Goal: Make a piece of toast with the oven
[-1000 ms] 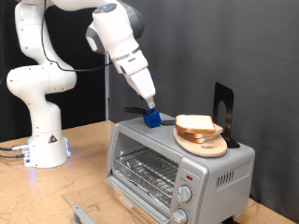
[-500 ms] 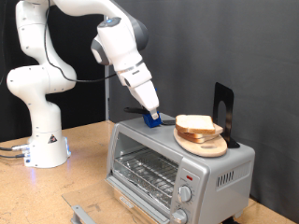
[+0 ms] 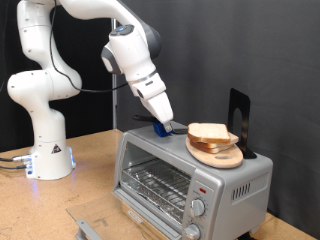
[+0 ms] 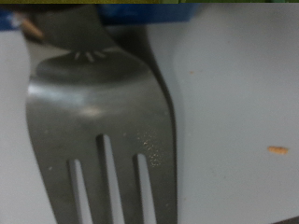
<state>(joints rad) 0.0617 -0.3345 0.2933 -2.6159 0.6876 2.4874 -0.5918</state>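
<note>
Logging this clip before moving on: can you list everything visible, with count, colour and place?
oven: one, silver, on the wooden table, door open.
pieces of toast: a stack, pale with brown crust, on the plate.
plate: one, round, wooden, on the oven's top.
spatula: one, silver metal with a blue handle, lying on the oven's top; fills the wrist view.
black stand: one, upright on the oven's top, behind the plate.
table: one, light wood.
gripper: one, on the white arm, down at the spatula's blue handle; the jaws are open.
</note>
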